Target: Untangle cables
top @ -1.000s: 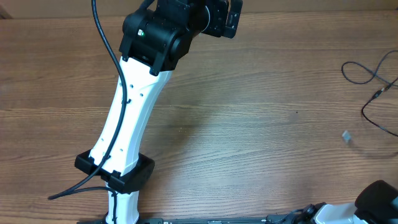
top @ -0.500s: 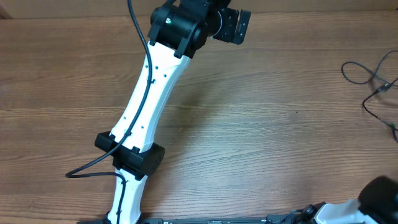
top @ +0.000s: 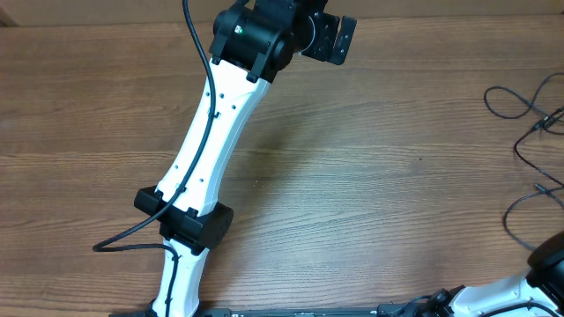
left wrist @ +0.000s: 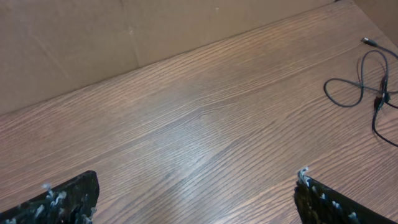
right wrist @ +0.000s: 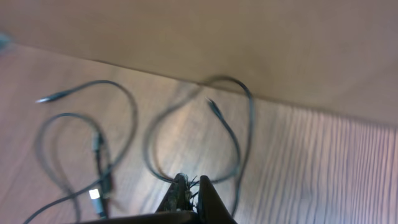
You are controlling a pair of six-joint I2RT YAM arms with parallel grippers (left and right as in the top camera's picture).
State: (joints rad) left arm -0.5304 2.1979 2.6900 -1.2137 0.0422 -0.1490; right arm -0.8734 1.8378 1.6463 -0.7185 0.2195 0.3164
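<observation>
Thin black cables [top: 529, 114] lie in loose loops at the table's right edge. They also show in the left wrist view [left wrist: 357, 84] and the right wrist view [right wrist: 93, 143], where one plug end has a bright silver tip [right wrist: 94, 195]. My right gripper [right wrist: 191, 184] is shut on one black cable strand [right wrist: 233, 146] that loops away on both sides of the jaws. In the overhead view that strand [top: 518, 210] runs toward my right arm [top: 551, 255] at the lower right corner. My left gripper [left wrist: 196, 199] is open wide and empty, above bare wood far left of the cables; overhead it sits at the top [top: 328, 39].
The wooden table [top: 370, 176] fills the view. A cardboard wall [left wrist: 93, 37] stands along the back edge. My left arm's white link [top: 207, 150] crosses the table's left half, with its thick black wire [top: 123, 238] beside it.
My left arm swung right a second ago, then held still. My right arm shifted at the lower right, and a cable strand now trails down toward it.
</observation>
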